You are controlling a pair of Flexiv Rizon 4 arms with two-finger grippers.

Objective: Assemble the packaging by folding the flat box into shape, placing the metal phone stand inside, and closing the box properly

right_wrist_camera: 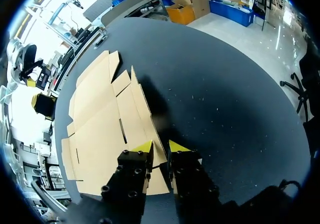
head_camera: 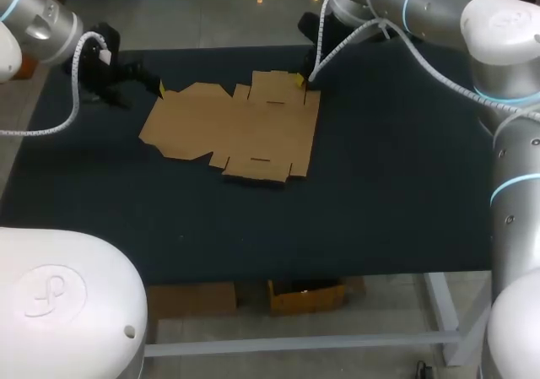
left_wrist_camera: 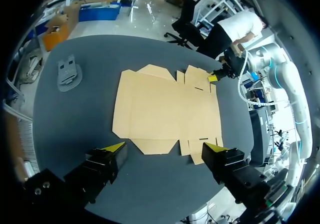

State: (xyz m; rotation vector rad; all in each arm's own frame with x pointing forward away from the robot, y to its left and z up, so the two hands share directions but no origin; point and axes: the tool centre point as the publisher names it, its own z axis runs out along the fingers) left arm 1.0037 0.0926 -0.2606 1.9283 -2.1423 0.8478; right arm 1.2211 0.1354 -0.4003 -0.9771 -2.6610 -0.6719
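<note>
Cardboard box (head_camera: 232, 130) lies flat mid-table; folding is the step in hand. My left gripper (left_wrist_camera: 165, 145) gapes wide, empty, at its left edge; my right gripper (right_wrist_camera: 161, 146), nearly closed on the cardboard's edge, rests at the far-right flap (head_camera: 274, 88), which needs lifting next.

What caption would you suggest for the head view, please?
Flat box on the table; left gripper and right gripper near its far corners.

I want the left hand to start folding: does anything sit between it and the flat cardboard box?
Nothing visible does. The left hand is open right at the flat box's left edge, with only bare table between. The phone stand lies off to one side.
</note>
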